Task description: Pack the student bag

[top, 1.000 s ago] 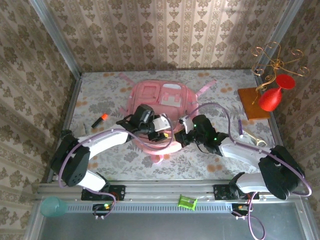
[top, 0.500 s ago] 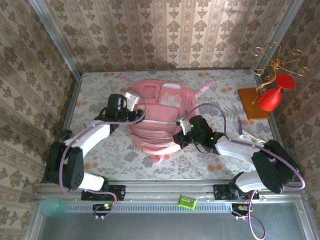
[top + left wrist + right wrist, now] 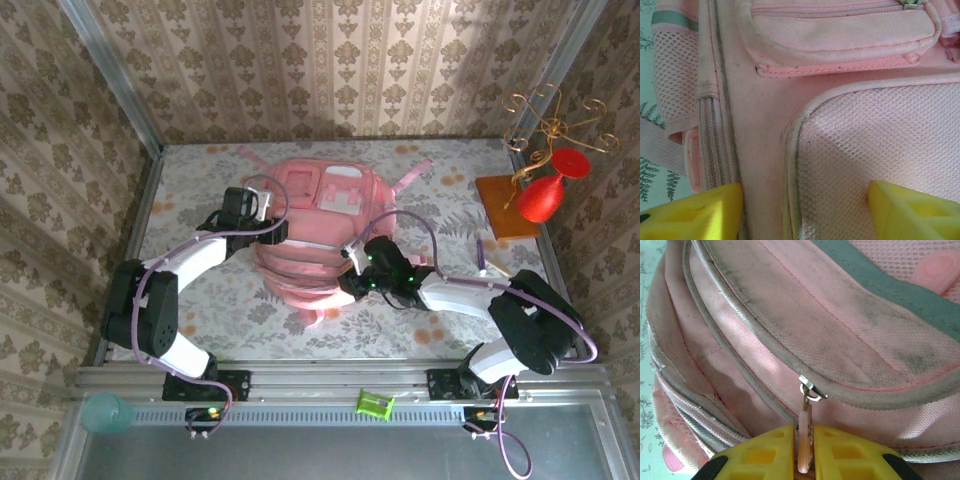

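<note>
Your right fingers [image 3: 352, 275] have edged toward nine o'clock, clamped on the pink zip tab [image 3: 805, 421]; left fingers [image 3: 268, 225] sit apart over mesh [image 3: 880, 145]. The soft pink backpack [image 3: 320, 245] lies centred on the floral-clothed bench [image 3: 225, 310].

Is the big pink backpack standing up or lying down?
Lying down. The large soft pink fabric backpack rests flat on the flowery table, its front pockets facing up towards the top camera.

Staged lab booth, damask wallpaper [image 3: 350, 60], aluminium frame [image 3: 108, 72]
</note>
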Motion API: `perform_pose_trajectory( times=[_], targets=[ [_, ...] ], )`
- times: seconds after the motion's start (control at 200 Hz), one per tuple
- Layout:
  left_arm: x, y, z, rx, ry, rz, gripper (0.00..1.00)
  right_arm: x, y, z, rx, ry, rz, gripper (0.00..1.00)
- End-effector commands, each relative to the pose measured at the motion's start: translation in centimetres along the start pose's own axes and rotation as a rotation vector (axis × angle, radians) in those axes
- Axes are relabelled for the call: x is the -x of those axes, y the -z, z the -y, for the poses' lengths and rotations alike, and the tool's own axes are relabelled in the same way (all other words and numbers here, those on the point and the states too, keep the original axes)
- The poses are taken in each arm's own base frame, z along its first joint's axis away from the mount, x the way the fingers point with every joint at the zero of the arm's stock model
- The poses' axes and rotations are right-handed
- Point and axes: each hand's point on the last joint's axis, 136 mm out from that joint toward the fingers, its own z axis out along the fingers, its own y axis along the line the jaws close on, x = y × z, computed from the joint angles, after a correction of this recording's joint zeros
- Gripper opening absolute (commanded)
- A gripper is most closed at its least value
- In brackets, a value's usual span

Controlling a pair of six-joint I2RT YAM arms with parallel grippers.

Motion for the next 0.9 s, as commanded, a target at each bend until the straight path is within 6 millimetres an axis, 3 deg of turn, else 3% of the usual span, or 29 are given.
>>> perform_pose_trajectory(
  times=[0.0,0.155,0.34,0.53,0.66,0.89],
  targets=[
    [-0.7,-0.2,0.7,-0.037,0.039,-0.023,0.65,1.1,-0.4,0.4,-0.064,0.047,0.033,0.16],
    [-1.2,-0.2,0.8,-0.048,0.059,-0.049,0.58,1.7,0.2,0.5,-0.089,0.062,0.077,0.00],
    [-2.5,0.5,2.3,-0.128,0.127,-0.061,0.46,2.2,1.5,1.3,-0.134,0.089,0.046,0.00],
    [-3.9,1.0,3.6,-0.201,0.226,-0.051,0.25,2.5,2.5,2.8,-0.161,0.045,-0.001,0.00],
    [-3.8,1.4,3.8,-0.204,0.296,-0.004,0.00,2.5,2.4,3.9,-0.182,0.040,-0.043,0.00],
    [-4.1,2.4,4.0,-0.109,0.471,0.165,0.00,2.9,1.4,3.1,-0.119,0.074,-0.109,0.00]
  ],
)
